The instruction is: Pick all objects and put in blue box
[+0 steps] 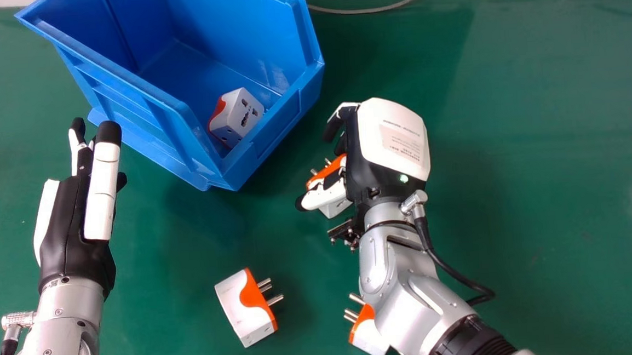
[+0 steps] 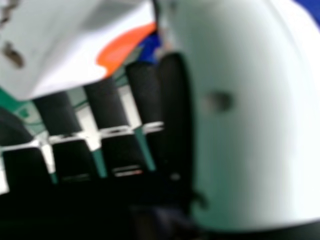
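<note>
Apparently smooth, boxy plastic adapter point(image 2: 65, 55)

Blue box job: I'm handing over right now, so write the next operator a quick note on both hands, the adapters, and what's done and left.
Left hand: open, fingers straight, over the table left of the blue box, holding nothing.
Right hand: curled round an adapter near the box's front corner, thumb across it; can't tell how firm the grip is.
Done: one white-and-orange plug lies in the box.
Left: box the adapter at the right hand, then the middle plug and the forearm plug, partly hidden by the right forearm.
</note>
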Available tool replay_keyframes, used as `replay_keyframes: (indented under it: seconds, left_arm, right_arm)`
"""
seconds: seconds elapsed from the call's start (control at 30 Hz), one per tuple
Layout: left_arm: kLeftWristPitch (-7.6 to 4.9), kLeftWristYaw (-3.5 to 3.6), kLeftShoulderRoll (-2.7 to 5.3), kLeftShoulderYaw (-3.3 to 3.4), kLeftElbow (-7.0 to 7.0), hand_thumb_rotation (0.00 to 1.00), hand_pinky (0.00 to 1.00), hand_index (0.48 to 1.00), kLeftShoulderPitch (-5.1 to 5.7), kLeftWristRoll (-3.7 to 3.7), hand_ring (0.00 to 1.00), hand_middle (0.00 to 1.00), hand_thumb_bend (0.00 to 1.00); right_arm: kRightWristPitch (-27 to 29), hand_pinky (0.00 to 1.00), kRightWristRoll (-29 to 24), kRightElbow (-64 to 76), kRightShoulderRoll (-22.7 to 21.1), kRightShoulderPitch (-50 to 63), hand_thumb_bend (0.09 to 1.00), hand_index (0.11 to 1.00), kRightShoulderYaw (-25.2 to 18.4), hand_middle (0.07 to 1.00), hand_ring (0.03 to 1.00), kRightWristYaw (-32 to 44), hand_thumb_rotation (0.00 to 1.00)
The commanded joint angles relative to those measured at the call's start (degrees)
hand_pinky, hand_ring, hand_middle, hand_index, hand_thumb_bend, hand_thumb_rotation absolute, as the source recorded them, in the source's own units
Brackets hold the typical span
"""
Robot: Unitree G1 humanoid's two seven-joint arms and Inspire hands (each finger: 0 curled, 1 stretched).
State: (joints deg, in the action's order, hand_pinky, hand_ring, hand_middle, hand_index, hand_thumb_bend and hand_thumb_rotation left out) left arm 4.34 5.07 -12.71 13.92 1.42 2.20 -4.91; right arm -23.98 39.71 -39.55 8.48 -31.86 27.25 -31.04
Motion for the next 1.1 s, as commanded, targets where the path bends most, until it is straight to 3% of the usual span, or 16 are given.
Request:
replay_keyframes:
  seconds: [0.0,0.23,0.43,0.7,0.93,1.07]
  left_arm:
    - [-0.33,-0.27,-0.33,0.41,1.64,1.00,0.94,1.000,0.24,0.00,1.00,1.00,0.78]
    - [-0.45,-0.57,-0.35,0.52,1.42,1.00,0.93,1.000,0.22,0.16,0.99,1.00,0.79]
    - [-0.15,-1.28,-0.19,0.23,1.75,1.00,0.93,1.000,0.18,0.78,0.99,1.00,0.79]
    - [-0.33,-1.70,-0.14,-0.08,1.24,1.00,0.93,1.000,-0.10,0.85,0.99,1.00,0.79]
    - [-0.47,-0.92,-0.23,-0.17,0.86,1.00,0.94,1.000,-0.27,0.17,0.99,1.00,0.79]
    - [-0.31,-0.50,-0.37,0.02,0.88,1.00,0.95,1.000,-0.32,-0.09,1.00,1.00,0.78]
  right_arm:
    - [-0.64,0.19,-0.21,1.56,0.64,-0.30,0.526,0.485,-0.07,0.473,0.254,0.84,0.00]
    - [-1.95,0.18,-0.07,3.31,0.56,-0.03,0.526,0.485,-0.01,0.472,0.245,2.45,0.00]
    - [-2.22,0.17,0.22,4.64,0.25,0.41,0.526,0.484,0.12,0.471,0.232,2.87,0.00]
    - [-2.34,0.17,0.55,7.21,-0.49,0.66,0.526,0.483,-0.01,0.471,0.231,3.62,0.00]
    - [-6.99,0.16,3.49,19.45,-2.45,1.92,0.526,0.482,0.41,0.472,0.230,6.45,0.00]
    - [-7.99,0.17,4.93,26.01,-2.96,3.38,0.518,0.492,0.34,0.393,0.242,6.04,0.00]
